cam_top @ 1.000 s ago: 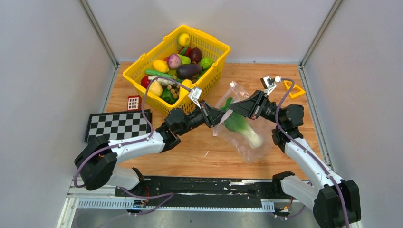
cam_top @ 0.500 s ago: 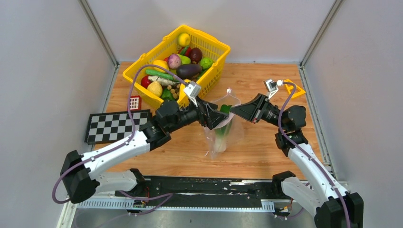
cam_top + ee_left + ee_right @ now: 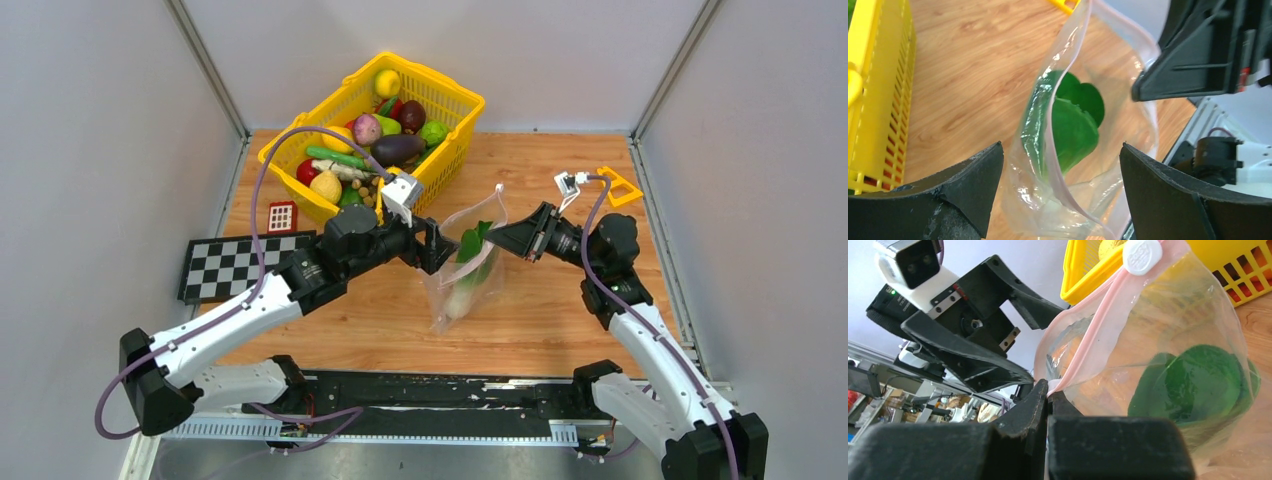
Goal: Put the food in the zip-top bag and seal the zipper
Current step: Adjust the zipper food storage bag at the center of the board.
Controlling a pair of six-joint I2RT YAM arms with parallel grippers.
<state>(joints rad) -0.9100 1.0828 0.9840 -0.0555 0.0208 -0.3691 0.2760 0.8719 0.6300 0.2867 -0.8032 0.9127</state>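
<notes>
While the right hand pinches the zip-top bag by the middle of one lip, fingers clamped flat on the pink strip, the left hand hangs just beside the mouth with its fingers spread wide, holding nothing. The bag dangles between the two arms, mouth up and gaping. Whether its bottom touches the surface I cannot tell. One green leafy vegetable sits inside, stalk down. The remaining food lies piled in the yellow basket behind the left arm.

Now, the dangers. Everything hangs from that single pinch midway along one lip. Slick film plus the weight of the vegetable could pull the strip out of the right hand, and the bag would flop over. The mouth is held by one lip only, so the far lip sags. Drop another piece in now and it may strike the rim and bounce onto the surface. If the left hand closes where it is, it could catch both walls together and pinch the mouth shut. The leaf tips ride high near the strip. Try sealing over them and the zipper will likely jam on the leaf.
</notes>
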